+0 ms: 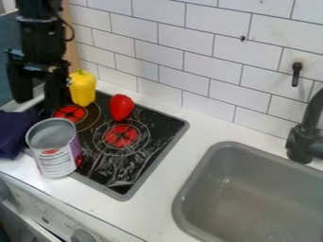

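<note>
The black gripper [39,90] hangs at the upper left, open, its two fingers spread with nothing visible between them. Just right of it a yellow pepper [82,88] stands upright at the back of the black stove top [160,142]. A red pepper [121,107] is on the stove top, right of the yellow one. Below the gripper, an open metal can [56,158] with a grey and purple label stands at the front left edge of the stove top. Dark blue cloth [16,132] lies left of the can.
A grey sink [214,158] is set into the counter at the lower right, with a black faucet [306,137] at its back. White tiled wall [183,52] runs behind the counter [154,201]. Knobs [82,235] are on the front panel at the lower left.
</note>
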Controlling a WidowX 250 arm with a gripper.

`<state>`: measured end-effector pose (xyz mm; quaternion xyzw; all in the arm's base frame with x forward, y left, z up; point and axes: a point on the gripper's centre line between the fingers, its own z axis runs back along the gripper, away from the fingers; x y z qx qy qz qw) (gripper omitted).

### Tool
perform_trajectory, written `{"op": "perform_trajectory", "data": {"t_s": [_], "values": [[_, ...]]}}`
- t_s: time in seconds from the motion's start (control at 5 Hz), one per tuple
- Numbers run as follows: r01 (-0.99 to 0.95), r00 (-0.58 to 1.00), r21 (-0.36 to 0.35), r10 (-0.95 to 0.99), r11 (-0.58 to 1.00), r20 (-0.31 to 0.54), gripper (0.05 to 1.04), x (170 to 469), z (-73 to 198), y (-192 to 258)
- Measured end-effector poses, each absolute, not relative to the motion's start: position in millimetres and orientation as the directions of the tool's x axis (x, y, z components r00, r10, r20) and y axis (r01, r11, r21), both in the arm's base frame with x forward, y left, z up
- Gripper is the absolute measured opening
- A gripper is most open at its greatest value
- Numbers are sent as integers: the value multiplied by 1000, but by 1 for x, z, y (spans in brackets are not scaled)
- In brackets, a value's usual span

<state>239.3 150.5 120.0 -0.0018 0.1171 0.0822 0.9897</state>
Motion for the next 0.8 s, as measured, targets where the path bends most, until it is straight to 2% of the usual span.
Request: {"op": "perform_trajectory", "data": {"t_s": [0.6, 0.8], "values": [[-227, 914, 84, 242, 970, -327, 1008, 222, 123, 214], [-234, 900, 92, 252, 968, -356, 1008, 219, 117, 229]]}}
